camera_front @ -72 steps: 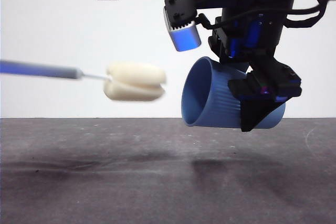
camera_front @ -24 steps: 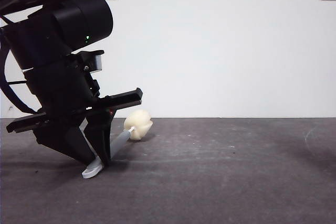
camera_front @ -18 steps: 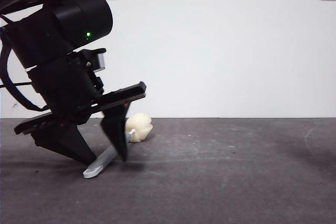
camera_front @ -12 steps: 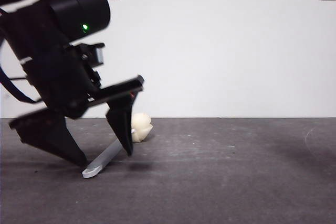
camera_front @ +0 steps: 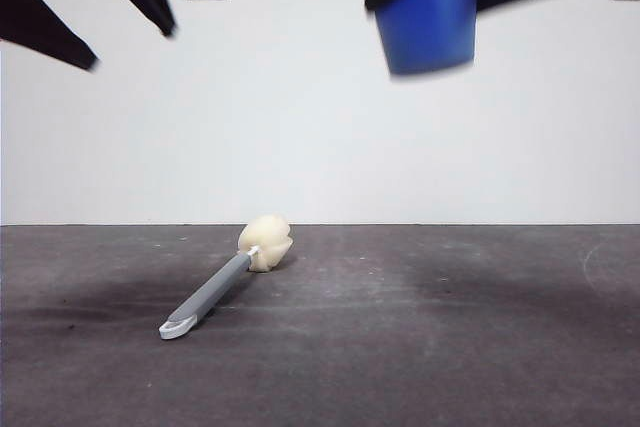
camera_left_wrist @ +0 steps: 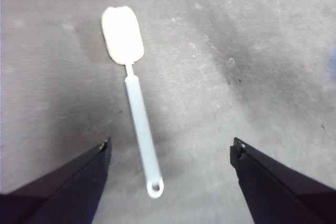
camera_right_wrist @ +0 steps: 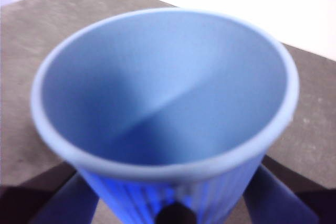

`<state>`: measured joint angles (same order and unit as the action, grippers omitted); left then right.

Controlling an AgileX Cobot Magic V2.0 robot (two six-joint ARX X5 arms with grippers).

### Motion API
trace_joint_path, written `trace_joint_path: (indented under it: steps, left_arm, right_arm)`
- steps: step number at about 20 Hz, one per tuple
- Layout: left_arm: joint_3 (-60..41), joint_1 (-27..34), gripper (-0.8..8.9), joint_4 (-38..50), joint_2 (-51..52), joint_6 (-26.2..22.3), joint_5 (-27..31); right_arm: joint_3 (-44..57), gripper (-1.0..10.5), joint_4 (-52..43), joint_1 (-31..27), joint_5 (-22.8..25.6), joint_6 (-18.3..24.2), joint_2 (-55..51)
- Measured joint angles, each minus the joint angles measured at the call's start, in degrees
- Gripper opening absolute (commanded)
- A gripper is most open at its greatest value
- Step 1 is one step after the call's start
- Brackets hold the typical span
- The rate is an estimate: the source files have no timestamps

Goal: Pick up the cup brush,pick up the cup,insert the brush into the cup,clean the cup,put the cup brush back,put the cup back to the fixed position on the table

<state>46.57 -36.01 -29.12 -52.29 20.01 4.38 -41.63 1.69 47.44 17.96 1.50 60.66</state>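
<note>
1. I see the cup brush (camera_front: 228,280) lying flat on the worktop (camera_front: 420,347) toward its left edge, with nothing gripping it. Its sponge head points toward the far edge and its loop end toward the near edge.

2. My left end effector (camera_left_wrist: 170,153) hangs well above the brush with its jaws spread wide and empty. In the wrist view the handle lies between the two jaws but far below them. In the front view it shows only as two dark tips at the top left.

3. My right end effector (camera_right_wrist: 173,203) is clamped on the cup (camera_front: 425,7), one jaw on each side of the ribbed wall. The cup is held high over the middle of the worktop, well clear of the surface, and looks upright.

4. The wrist view looks straight into the cup's mouth; I see nothing inside it.

5. I judge the brush return done, since it rests on the worktop unheld.

6. What is left, as I read it, is the last step: lowering the cup to its fixed spot on the worktop and letting go.
</note>
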Motion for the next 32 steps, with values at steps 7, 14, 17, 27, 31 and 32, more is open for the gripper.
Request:
trace_joint_path:
  steps: [7,14,17,27,31,32]
  left_arm:
    - [0.0,0.0,3.81,-8.7,9.1,-1.0,0.0]
    - [0.0,0.0,3.81,-11.8,9.6,-1.2,0.0]
    - [0.0,0.0,3.81,-11.8,9.6,-1.4,0.0]
    - [0.0,0.0,3.81,-11.8,9.6,-1.4,0.5]
    - [0.0,0.0,3.81,-11.8,9.6,-1.4,1.4]
    - [0.0,0.0,3.81,-11.8,9.6,-1.4,1.4]
  right_arm:
    - [13.0,-0.1,-25.8,-6.3,-2.4,-2.0,14.0]
    - [13.1,-0.1,-45.3,-11.1,-7.8,-3.5,33.2]
    - [13.2,-0.1,-50.1,-13.1,-10.8,-3.4,36.0]
    - [13.2,-0.1,-57.0,-16.7,-16.3,-3.4,42.6]
    - [13.1,2.2,-56.1,-16.7,-16.3,-3.4,42.6]
    - [13.0,3.2,-55.7,-16.7,-16.3,-3.4,42.5]
